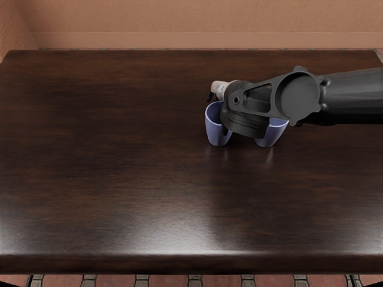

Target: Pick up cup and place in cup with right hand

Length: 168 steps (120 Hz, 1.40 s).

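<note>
On table, two blue cups, one arm

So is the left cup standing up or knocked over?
Standing up: the left cup has its open top up and narrow bottom down.

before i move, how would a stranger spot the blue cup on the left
On the dark brown wooden table, follow the black right arm to its end. The tapered blue cup stands left of the similar blue cup, and more of its rim shows.
</note>
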### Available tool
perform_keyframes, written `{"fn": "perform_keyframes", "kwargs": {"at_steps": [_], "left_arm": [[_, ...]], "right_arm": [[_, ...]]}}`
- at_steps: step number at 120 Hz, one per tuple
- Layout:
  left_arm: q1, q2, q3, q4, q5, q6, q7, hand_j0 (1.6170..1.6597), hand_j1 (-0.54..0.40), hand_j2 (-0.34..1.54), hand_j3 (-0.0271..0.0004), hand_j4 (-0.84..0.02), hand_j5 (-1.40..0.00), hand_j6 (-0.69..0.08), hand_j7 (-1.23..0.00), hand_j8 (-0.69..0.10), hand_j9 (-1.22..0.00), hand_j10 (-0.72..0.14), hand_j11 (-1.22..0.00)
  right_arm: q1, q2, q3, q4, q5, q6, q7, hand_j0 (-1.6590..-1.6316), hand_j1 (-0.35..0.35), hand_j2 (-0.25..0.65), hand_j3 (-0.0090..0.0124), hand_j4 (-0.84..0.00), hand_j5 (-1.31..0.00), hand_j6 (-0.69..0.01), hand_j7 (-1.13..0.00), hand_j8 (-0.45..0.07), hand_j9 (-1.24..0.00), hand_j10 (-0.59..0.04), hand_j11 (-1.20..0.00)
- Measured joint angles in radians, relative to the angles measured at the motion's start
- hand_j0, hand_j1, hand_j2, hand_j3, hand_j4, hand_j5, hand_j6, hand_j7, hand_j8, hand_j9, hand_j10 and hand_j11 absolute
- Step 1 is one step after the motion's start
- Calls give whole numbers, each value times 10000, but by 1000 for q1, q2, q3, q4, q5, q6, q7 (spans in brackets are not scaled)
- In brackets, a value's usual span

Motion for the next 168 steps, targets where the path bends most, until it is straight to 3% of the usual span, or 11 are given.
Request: {"fn": "perform_keyframes", "kwargs": {"at_steps": [21,31,44,63,80,114,168], "left_arm": [[0,0,0,0,0,0,0,16581,3490,0,0,0,0,0,0,0,0,1,0],[0,0,0,0,0,0,0,16581,3490,0,0,0,0,0,0,0,0,1,0],[0,0,0,0,0,0,0,16581,3489,1,-1,0,-1,0,-1,1,-1,1,-1],[0,0,0,0,0,0,0,16581,3490,0,-1,0,-1,0,-1,0,-1,1,-1],[0,0,0,0,0,0,0,16581,3490,0,0,0,0,0,0,0,0,1,0],[0,0,0,0,1,0,0,16581,3490,0,0,0,0,0,0,0,0,1,0],[0,0,0,0,0,0,0,16581,3490,0,0,0,0,0,0,0,0,0,0]], "right_arm": [[-11,13,-4,-21,-6,1,0,-16579,326,-644,0,-3224,-4204,-3239,-4190,-3228,-4202,-3224,-4201],[-21,28,-6,-44,-9,4,-1,-16556,-2,-1356,0,-3163,-4376,-3262,-4235,-3189,-4344,-3195,-4331],[-29,37,-9,-62,-11,9,-2,-16530,-275,-1631,0,-2999,-4669,-3267,-4271,-3052,-4602,-3070,-4580],[-34,42,-11,-68,-10,6,-1,-16561,421,-777,0,-3235,-4621,-3386,-4403,-3266,-4585,-3274,-4573],[-30,43,-10,-64,-8,5,0,-16570,548,-608,0,-3410,-4635,-3489,-4526,-3420,-4615,-3431,-4607],[-25,38,-8,-59,-8,8,0,-16576,589,-378,0,-3566,-4709,-3572,-4670,-3451,-4711,-3563,-4711],[54,13,2,-48,8,46,0,-16581,773,315,1,-3792,-4992,-3748,-4968,-3574,-4983,-3794,-4984]]}}
